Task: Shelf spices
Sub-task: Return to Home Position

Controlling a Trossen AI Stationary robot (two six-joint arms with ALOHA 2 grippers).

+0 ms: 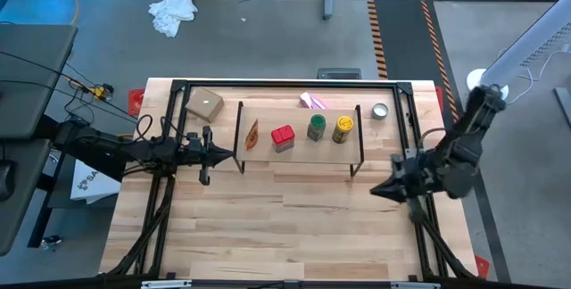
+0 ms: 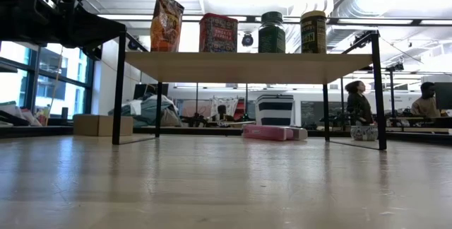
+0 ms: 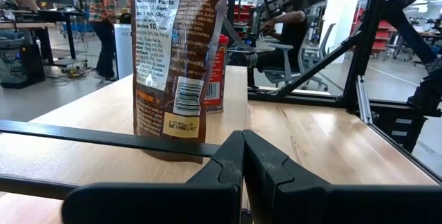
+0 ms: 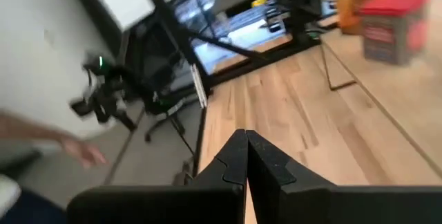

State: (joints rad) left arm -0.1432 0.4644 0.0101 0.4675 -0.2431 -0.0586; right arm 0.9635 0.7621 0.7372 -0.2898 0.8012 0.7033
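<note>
The shelf (image 1: pixel 303 151) is a light wood plank on thin black legs at the table's middle. All four spices stand on its top. From left to right they are the orange-brown packet (image 1: pixel 252 134), the red box (image 1: pixel 283 137), the green-lidded jar (image 1: pixel 317 127) and the yellow jar (image 1: pixel 343 128). The low view shows them upright: packet (image 2: pixel 167 22), red box (image 2: pixel 218 32), green-lidded jar (image 2: pixel 272 32), yellow jar (image 2: pixel 313 32). My left gripper (image 1: pixel 228 155) is shut just off the shelf's left end, pointing at the packet (image 3: pixel 176 51). My right gripper (image 1: pixel 375 189) is shut, right of and nearer than the shelf.
A tan cardboard box (image 1: pixel 204 103), a pink-purple packet (image 1: pixel 313 101) and a small silver tin (image 1: pixel 381 111) lie along the table's far side behind the shelf. The shelf's black frame bar (image 3: pixel 103 140) runs just ahead of my left fingers. Bare tabletop (image 1: pixel 285 227) spreads on the near side.
</note>
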